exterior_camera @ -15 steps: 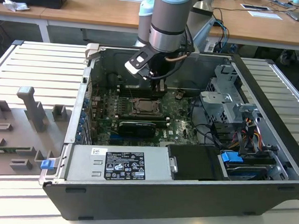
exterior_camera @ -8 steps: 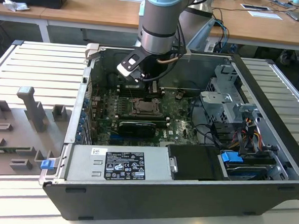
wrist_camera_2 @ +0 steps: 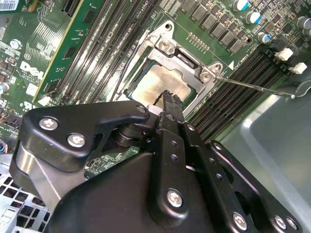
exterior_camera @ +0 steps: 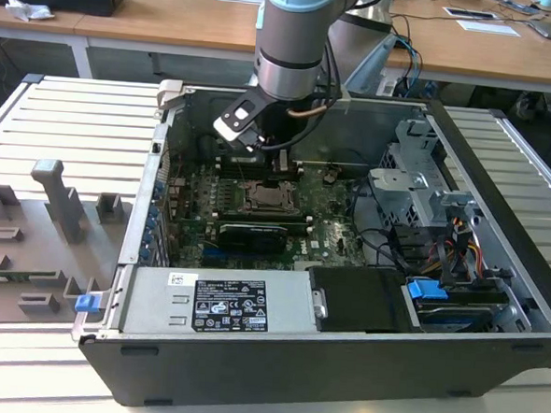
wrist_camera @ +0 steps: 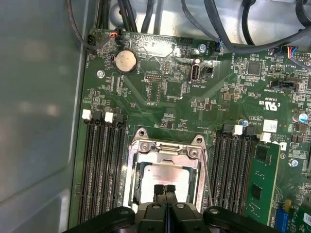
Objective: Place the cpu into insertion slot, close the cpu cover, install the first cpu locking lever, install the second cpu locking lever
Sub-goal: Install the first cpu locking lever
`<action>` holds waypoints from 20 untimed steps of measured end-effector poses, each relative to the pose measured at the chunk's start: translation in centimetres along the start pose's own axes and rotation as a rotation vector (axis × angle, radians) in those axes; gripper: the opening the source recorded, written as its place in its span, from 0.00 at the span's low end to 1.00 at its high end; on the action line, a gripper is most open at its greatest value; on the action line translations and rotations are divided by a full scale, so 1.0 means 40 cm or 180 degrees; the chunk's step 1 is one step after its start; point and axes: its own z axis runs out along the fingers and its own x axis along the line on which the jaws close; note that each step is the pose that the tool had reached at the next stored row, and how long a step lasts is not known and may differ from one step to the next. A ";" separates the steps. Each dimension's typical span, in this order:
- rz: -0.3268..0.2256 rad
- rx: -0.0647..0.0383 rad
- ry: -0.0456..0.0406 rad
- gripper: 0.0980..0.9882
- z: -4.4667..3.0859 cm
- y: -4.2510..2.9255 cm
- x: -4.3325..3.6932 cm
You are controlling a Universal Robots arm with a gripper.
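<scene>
Gripper [wrist_camera: 164, 189] tips pressed together, right over the cpu [wrist_camera: 161, 175].
In both wrist views the two black fingers [wrist_camera_2: 171, 104] touch each other and hold nothing. Their ends are just over the pale cpu, and I cannot tell if they touch it. It lies flat in the insertion slot [wrist_camera: 142, 141] on the green board [wrist_camera: 194, 97]. The silvery cpu cover [wrist_camera_2: 187, 65] lies down around it. A thin metal lever [wrist_camera_2: 257, 89] sticks out over the long black memory slots [wrist_camera_2: 228, 97]. In the exterior view the arm [exterior_camera: 295, 39] reaches down into the open computer case [exterior_camera: 340, 379], toward its far left part.
</scene>
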 end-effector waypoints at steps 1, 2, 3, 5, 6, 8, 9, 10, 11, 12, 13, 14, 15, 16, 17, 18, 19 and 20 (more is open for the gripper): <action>-0.0001 0.0000 0.0000 0.01 0.000 0.000 0.000; 0.0000 0.0000 0.0000 0.01 0.000 0.000 0.000; 0.0000 0.0000 -0.0001 0.01 -0.002 0.000 0.000; 0.0000 0.0000 0.0000 0.01 -0.008 0.000 0.000; 0.0000 0.0000 0.0000 0.01 -0.011 0.000 0.000; 0.0000 0.0000 0.0000 0.01 -0.017 0.000 0.001; 0.0000 0.0000 0.0000 0.01 -0.021 0.000 0.001; 0.0000 0.0000 0.0000 0.01 -0.023 0.000 0.001; 0.0000 0.0000 0.0000 0.01 -0.027 0.000 0.001; 0.0000 0.0000 0.0000 0.01 -0.030 0.000 0.001; 0.0000 0.0000 0.0000 0.01 -0.034 0.000 0.001; 0.0000 0.0000 0.0000 0.01 -0.046 0.000 0.001; 0.0000 0.0000 0.0000 0.01 -0.053 0.000 0.002; 0.0000 0.0000 0.0000 0.01 -0.060 0.000 0.002; 0.0000 0.0000 0.0000 0.01 -0.076 -0.001 0.002; 0.0000 0.0000 -0.0001 0.01 -0.094 -0.001 0.003; -0.0001 0.0000 0.0000 0.01 -0.097 -0.001 0.003; -0.0006 -0.0002 0.0000 0.01 -0.098 0.000 0.003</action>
